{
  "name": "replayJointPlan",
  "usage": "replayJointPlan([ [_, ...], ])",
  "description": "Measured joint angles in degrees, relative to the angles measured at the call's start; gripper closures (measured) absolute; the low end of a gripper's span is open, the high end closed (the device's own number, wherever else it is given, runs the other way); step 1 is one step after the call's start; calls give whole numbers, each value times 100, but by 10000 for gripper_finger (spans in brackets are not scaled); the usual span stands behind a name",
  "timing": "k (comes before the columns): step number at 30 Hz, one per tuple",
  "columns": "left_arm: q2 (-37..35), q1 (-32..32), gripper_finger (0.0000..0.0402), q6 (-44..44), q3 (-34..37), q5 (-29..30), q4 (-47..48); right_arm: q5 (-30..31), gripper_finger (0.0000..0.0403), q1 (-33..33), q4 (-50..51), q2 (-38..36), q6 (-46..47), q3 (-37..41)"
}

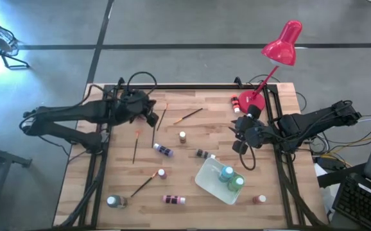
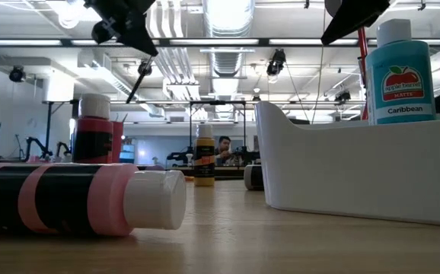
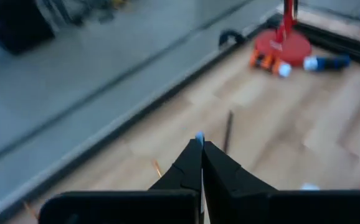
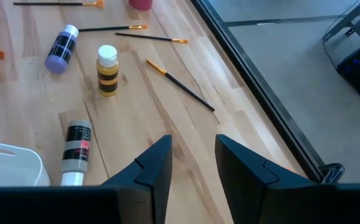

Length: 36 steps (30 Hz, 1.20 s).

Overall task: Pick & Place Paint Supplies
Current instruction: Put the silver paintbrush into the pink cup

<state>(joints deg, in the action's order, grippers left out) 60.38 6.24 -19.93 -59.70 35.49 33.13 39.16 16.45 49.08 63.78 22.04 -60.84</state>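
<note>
My left gripper hangs high over the table's far left part, shut on nothing. My right gripper waits open near the right edge, nothing between its fingers. Brushes lie flat on the wood, one between the two grippers, one and one farther left. Small white-capped bottles are scattered about: purple, brown-yellow upright, grey-black, pink-black. A teal bottle and a green one stand in a white tray. My left gripper has nothing between its two fingertips. The brush below the fingers lies on the table.
A red desk lamp stands on its base at the far right corner, a red bottle lying beside it. More bottles sit near the front edge, teal and brown. A black frame borders the table.
</note>
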Motion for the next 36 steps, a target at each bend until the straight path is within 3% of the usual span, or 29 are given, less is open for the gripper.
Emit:
replayJointPlan([
  [11,-468,336,401,675,331,1058,-631,-2,263,0,2,1,0,17],
  [19,-1369,620,401,845,1392,1107,-1716,-4,258,0,-2,3,25,128],
  [28,-1973,781,401,1523,2750,1111,-3436,-4,285,1,-7,3,24,160],
  [36,-2224,868,401,1760,2940,1256,-3499,-4,302,2,-7,3,44,160],
])
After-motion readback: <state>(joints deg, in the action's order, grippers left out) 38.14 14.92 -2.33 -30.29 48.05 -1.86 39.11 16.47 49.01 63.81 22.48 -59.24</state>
